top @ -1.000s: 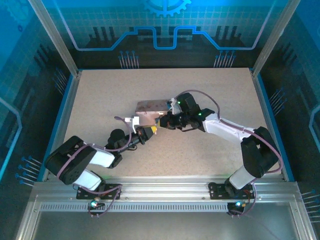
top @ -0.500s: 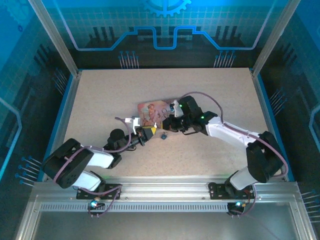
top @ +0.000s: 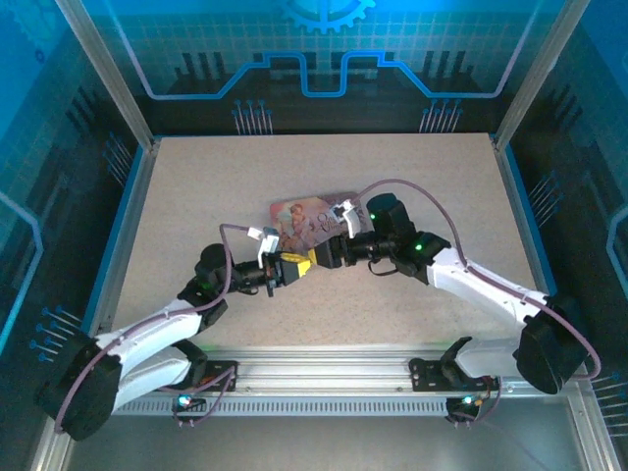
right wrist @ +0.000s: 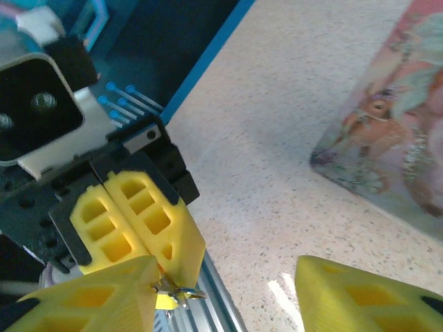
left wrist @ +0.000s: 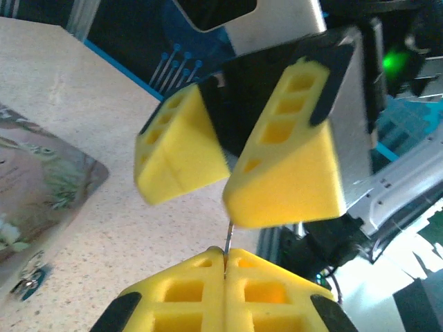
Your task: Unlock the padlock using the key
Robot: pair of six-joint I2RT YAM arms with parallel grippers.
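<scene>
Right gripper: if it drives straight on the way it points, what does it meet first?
Likely the key, sticking out of the shut left gripper, which faces it head on. The right gripper is open; depth between them is unclear.

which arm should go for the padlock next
Right. The left gripper is shut on the key, while the right gripper is open and empty; the padlock lies on the table beside the tin.
</scene>
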